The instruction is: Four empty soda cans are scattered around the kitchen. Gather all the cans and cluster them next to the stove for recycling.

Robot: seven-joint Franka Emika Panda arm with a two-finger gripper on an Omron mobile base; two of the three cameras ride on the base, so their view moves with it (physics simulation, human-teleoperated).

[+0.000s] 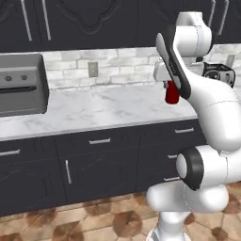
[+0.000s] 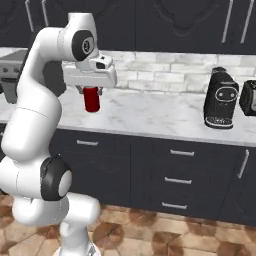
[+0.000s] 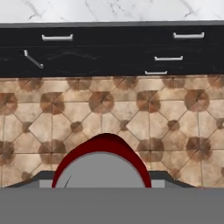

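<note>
I have one red soda can [image 2: 91, 99] clenched in my gripper [image 2: 91, 93], carried in the air; in the right base view it hangs in the upper left of the frame, under my white hand, with the marble counter [image 2: 150, 116] behind it, and whether it is over the counter or out in front of its edge I cannot tell. In the left base view the same can [image 1: 172, 93] shows right of centre, half hidden by my forearm. In both base views the can stands upright, long axis vertical, silver top up into my hand and red body hanging below. The hand view looks along that axis: the can's red wall and grey end fill the bottom centre, with brown patterned floor tiles [image 3: 109, 109] and dark drawer fronts [image 3: 109, 48] beyond. As I judge the task, this can is picked up but not yet delivered, since no stove is in sight; a grey boxy toaster oven [image 1: 21, 84] sits at the left edge of the left base view, and a black coffee machine [image 2: 220, 99] stands at the right of the right base view. I see no other cans, so I cannot say how many are already clustered; the carry and set-down remain.
</note>
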